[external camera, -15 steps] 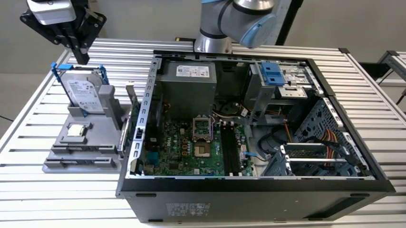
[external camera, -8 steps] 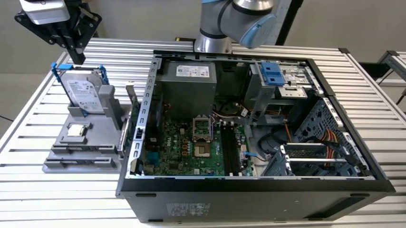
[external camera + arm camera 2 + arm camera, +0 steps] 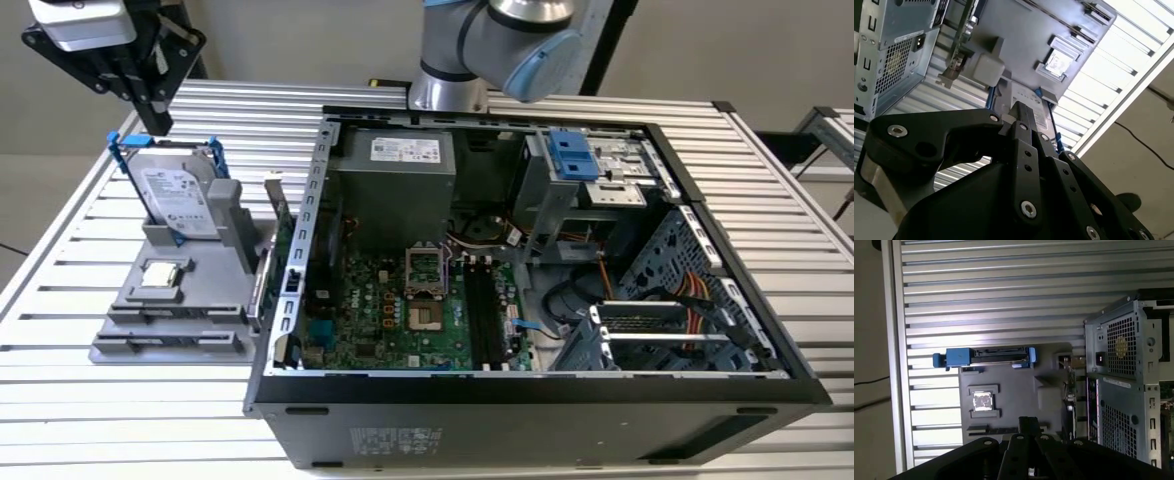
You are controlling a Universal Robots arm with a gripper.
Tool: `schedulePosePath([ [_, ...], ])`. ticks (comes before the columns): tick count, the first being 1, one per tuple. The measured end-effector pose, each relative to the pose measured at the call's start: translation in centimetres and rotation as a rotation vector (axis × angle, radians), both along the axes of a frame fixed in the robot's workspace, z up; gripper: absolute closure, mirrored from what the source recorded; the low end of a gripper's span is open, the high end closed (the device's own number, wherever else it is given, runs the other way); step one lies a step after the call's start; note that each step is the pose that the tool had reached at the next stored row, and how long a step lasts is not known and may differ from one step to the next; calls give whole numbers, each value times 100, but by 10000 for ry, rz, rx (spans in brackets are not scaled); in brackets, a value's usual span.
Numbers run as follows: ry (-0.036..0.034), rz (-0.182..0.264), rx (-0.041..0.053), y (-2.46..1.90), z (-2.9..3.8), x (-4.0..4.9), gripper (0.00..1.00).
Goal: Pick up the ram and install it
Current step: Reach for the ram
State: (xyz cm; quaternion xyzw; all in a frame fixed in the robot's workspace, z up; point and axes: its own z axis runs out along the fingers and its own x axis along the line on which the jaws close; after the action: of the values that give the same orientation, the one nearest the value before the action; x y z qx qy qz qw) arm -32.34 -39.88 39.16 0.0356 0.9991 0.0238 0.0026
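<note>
The ram (image 3: 275,208) is a thin dark stick standing on edge at the front of the grey holder (image 3: 160,325), close to the open computer case (image 3: 534,410). It also appears edge-on in the first wrist view (image 3: 1070,390) and, in the second wrist view, as a thin dark strip (image 3: 963,35). My gripper (image 3: 156,122) hangs at the exterior view's far left, above the hard drive and well behind the ram. Its black fingers meet at one tip in both wrist views (image 3: 1021,109) (image 3: 1029,421), shut on nothing.
A silver hard drive (image 3: 174,190) with blue rails stands upright on the holder under the gripper. A small square chip (image 3: 163,273) lies in front of it. Long black slots (image 3: 483,310) run along the motherboard inside the case. The table (image 3: 80,400) is slatted metal.
</note>
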Motion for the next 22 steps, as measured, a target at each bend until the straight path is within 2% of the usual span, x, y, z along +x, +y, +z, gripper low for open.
schedulePosePath([
  [22, 0, 37, 0, 0, 0, -141, 100],
])
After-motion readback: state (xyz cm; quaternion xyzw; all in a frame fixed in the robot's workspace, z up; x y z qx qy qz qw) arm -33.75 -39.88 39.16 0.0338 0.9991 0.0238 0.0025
